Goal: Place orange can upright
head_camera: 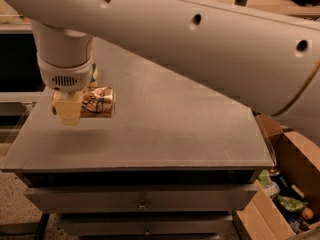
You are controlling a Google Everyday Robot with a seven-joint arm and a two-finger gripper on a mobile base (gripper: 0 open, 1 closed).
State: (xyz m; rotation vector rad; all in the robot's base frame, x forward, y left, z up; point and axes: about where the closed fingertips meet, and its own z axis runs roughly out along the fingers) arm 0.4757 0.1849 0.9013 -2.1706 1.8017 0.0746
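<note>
End effector (69, 113) hangs over the left part of the flat grey tabletop (175, 129), clamped on a small aluminium orange can (99, 102). The can lies sideways above the surface, sticking out to the right. Grey metal drawers (142, 199) sit under the tabletop. An open brown cardboard box (287, 154) is right of the drawers, lower down.
</note>
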